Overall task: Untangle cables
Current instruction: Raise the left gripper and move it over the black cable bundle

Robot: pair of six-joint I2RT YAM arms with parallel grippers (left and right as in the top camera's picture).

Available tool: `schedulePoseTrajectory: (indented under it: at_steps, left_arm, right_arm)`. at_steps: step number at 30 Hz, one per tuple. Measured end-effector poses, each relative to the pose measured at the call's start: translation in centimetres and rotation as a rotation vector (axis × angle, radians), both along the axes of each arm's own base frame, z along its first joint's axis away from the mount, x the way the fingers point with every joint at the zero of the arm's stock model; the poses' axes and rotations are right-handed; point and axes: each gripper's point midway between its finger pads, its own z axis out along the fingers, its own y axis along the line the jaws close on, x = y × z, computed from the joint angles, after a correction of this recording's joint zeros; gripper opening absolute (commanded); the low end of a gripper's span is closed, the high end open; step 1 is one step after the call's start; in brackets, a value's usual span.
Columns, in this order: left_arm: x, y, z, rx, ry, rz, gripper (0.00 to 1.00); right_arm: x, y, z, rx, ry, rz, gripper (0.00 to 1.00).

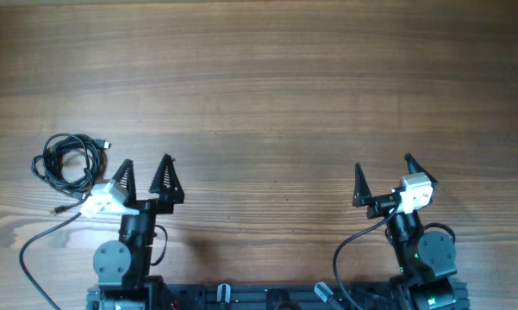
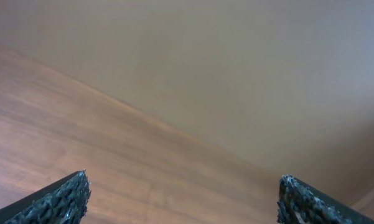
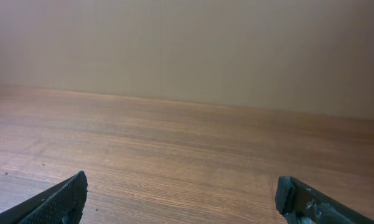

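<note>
Worktop: brown wood-grain worktop (image 1: 267, 77) is carrying everything; my two arm bases are sitting at its near edge, one toward the near-left corner and one toward the near-right.
Arm wires: a thick black wire (image 1: 30, 245) is curving out from my left arm over the near-left corner, and another (image 1: 345, 250) is looping beside my right arm.
Left gripper: I am holding my left gripper (image 1: 146, 161) spread wide, with nothing between the two black pointed fingers (image 1: 121, 179), which are pointing toward the far edge.
Right gripper: I am holding my right gripper (image 1: 383, 161) just as wide and empty, with its tips aiming toward the far edge too.
Writing: the white housings (image 1: 103, 200) behind my fingers are showing too small for me to read anything on them.
Cables: the cables (image 1: 66, 161) are lying in one black coil near the left edge, just to the left of my left gripper and apart from its fingers.
Plug ends: one small plug (image 1: 106, 143) is sticking out at the coil's far right; a thin end with a pale tip (image 1: 57, 209) is trailing off on the near side, close to my left housing.
Left wrist view: my left gripper (image 2: 182, 186) is framing bare wood and a plain beige wall (image 2: 249, 74).
Right wrist view: my right gripper (image 3: 180, 183) is framing the same wood running out to the far edge.
</note>
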Motion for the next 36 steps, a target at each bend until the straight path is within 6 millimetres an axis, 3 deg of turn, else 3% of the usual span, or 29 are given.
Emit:
schedulePoseTrajectory:
  at_steps: [11, 18, 24, 29, 36]
  left_arm:
    - [-2.6, 0.0, 9.6, -0.036, -0.013, -0.003, 1.00]
    - [-1.2, -0.8, 11.4, 0.026, 0.148, -0.047, 1.00]
    - [2.1, -2.7, 9.5, 0.057, 0.368, -0.168, 1.00]
    - [5.5, -4.1, 4.8, 0.034, 0.593, -0.258, 1.00]
    - [6.8, -5.6, 0.1, -0.019, 0.763, -0.352, 0.98]
  right_arm:
    - [0.0, 0.0, 0.0, 0.000, 0.000, 0.000, 1.00]
    - [0.0, 0.0, 0.0, 0.000, 0.000, 0.000, 1.00]
    - [0.0, 0.0, 0.0, 0.000, 0.000, 0.000, 1.00]
    - [0.0, 0.0, 0.0, 0.000, 0.001, 0.000, 1.00]
    - [0.0, 0.0, 0.0, 0.000, 0.001, 0.000, 1.00]
